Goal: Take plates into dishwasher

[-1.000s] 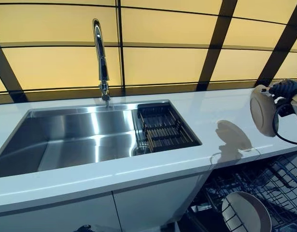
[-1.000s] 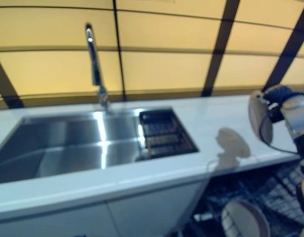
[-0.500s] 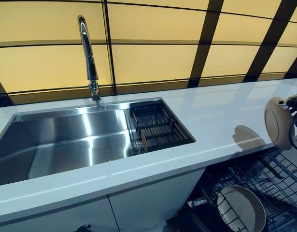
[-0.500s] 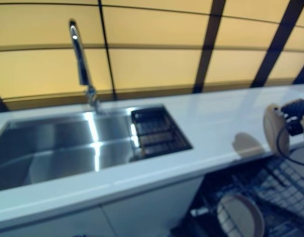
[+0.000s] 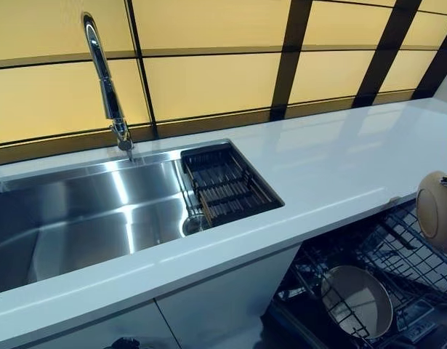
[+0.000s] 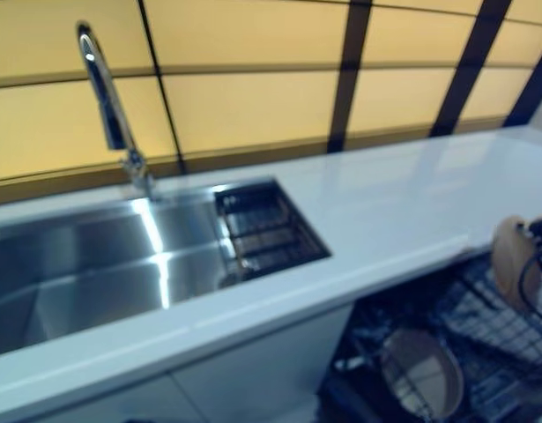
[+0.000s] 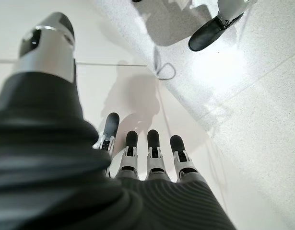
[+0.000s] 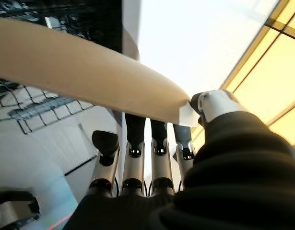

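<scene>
Right hand [image 8: 137, 163] is pinching a beige plate [image 5: 437, 209] by its rim, thumb on one face, fingers on the other, holding it on edge over the dishwasher rack [image 5: 397, 254], just past the worktop [image 5: 332, 167]. A 2nd plate [image 5: 356, 299] is sitting in the rack below. Left hand [image 7: 147, 158] is hanging relaxed, empty. Plate likely stiff, smooth, breakable: rim grip w/ firm pinch suits.
</scene>
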You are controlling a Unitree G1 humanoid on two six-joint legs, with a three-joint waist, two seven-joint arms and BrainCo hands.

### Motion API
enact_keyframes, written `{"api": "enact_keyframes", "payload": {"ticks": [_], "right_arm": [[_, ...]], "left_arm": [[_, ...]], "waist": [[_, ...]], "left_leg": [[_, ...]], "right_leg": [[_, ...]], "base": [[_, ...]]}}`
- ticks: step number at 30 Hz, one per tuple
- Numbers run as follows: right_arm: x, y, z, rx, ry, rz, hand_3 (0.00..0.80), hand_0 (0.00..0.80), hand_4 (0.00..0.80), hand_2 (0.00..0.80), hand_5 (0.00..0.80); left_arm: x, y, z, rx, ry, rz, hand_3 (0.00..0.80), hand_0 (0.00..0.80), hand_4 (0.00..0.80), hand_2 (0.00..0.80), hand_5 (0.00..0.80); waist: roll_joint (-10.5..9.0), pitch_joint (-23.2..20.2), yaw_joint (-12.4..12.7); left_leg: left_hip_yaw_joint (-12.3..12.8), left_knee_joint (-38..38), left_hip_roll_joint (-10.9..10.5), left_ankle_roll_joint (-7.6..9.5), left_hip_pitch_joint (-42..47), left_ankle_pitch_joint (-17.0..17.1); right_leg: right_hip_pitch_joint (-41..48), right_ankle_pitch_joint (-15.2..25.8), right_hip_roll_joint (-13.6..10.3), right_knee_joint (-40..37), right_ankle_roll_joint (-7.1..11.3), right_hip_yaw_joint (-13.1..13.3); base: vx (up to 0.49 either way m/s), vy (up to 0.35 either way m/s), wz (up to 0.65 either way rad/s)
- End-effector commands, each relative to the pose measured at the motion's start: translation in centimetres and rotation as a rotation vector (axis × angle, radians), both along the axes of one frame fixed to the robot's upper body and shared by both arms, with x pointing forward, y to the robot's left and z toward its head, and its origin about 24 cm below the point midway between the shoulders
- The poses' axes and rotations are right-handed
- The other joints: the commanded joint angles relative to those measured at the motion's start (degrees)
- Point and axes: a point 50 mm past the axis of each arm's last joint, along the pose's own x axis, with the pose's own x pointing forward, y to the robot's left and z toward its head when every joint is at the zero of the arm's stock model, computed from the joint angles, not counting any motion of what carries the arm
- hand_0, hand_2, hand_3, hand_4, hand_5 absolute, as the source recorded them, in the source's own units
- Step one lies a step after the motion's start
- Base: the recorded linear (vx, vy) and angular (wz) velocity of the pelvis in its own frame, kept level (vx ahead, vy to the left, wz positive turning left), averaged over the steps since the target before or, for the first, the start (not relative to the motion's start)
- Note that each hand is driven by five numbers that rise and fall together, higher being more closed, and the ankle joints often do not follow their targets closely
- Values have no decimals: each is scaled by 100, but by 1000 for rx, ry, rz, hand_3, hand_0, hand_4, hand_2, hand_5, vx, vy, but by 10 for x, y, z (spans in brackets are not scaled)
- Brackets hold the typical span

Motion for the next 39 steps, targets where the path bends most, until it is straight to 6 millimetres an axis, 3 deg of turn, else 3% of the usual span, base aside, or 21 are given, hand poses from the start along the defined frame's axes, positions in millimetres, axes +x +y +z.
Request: {"api": "enact_keyframes", "payload": {"ticks": [1, 11, 39], "right_arm": [[-8, -6, 26, -114, -40, 16, 800, 800, 800, 800, 800], [-9, 2, -17, -47, 72, 94, 800, 800, 800, 800, 800], [5, 38, -74, 27, 200, 263, 800, 800, 800, 800, 800]], "left_arm": [[5, 32, 15, 103, -28, -7, 0, 0, 0, 0, 0], [13, 39, 22, 105, -40, -9, 0, 0, 0, 0, 0], [35, 43, 37, 80, -48, -9, 0, 0, 0, 0, 0]], "waist": [[-172, -105, 62], [-114, -47, 24], [-2, 14, 27]], "left_leg": [[-241, 14, 16, 171, -106, -54], [-229, 14, 6, 183, -127, -50], [-235, 14, -10, 167, -164, -5]], "right_leg": [[395, -380, -81, 112, 439, -15], [364, -360, -88, 103, 440, -26], [370, -361, -135, 79, 447, -99]], "base": [[0, 0, 0], [0, -1, -1], [0, 0, 0]]}}
